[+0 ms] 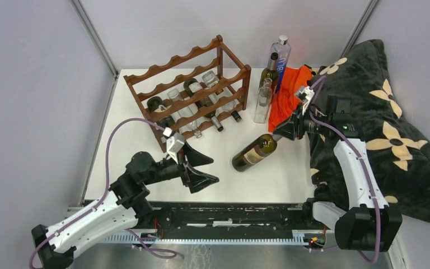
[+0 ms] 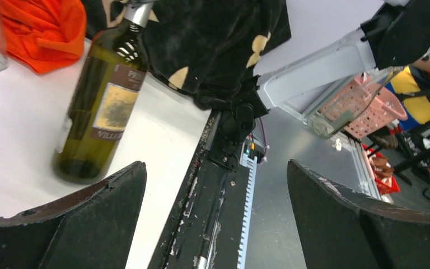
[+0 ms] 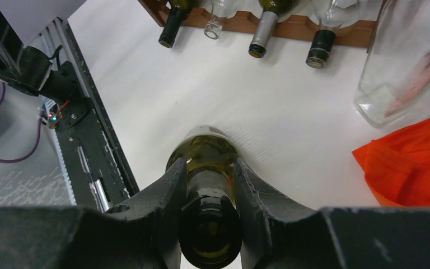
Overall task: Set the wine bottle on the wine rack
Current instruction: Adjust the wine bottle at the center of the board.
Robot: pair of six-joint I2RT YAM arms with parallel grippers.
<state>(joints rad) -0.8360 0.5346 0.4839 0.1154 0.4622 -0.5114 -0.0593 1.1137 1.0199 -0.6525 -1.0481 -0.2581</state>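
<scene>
A green wine bottle [image 1: 254,152] with a tan label lies tilted over the white table, base toward the front. My right gripper [image 1: 280,133] is shut on its neck; in the right wrist view both fingers clamp the neck behind the open mouth [image 3: 210,235]. The reddish-brown wine rack [image 1: 190,89] stands at the back left and holds several bottles. My left gripper [image 1: 206,169] hangs open in front of the rack, left of the bottle's base, holding nothing. In the left wrist view the wine bottle [image 2: 103,106] lies beyond the left gripper [image 2: 217,168].
Three upright bottles [image 1: 269,84] stand right of the rack beside an orange cloth [image 1: 287,98]. A black flowered blanket [image 1: 381,129] covers the right side. The black rail [image 1: 229,216] runs along the table's near edge.
</scene>
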